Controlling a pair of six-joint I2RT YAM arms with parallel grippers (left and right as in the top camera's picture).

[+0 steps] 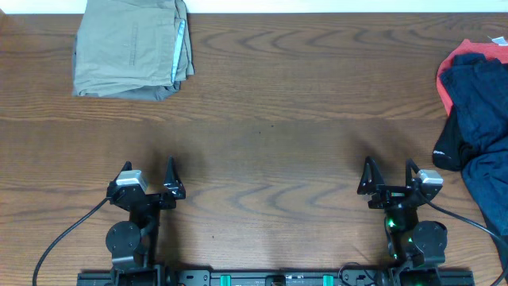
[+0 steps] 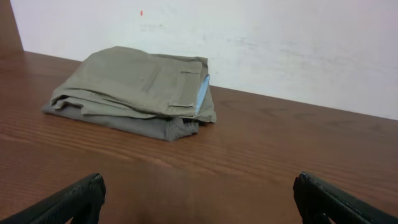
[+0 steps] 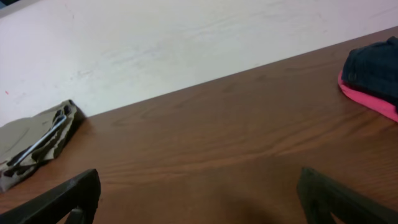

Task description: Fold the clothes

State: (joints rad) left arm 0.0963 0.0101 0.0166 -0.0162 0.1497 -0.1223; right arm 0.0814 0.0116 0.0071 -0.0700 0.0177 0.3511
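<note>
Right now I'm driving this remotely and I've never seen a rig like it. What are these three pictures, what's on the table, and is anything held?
Two robot arms sit at a wooden table. The overhead view looks straight down; the other two come from cameras on each wrist, looking past their own fingers. The left gripper and right gripper are both open and hold nothing. A folded khaki garment lies far left. At the right edge is a pile: navy shorts on a red garment and a black one.

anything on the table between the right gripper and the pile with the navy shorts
Nothing: in the overhead view only bare wood table separates the open right gripper from the navy shorts, which lie heaped with a black garment and a red garment.
</note>
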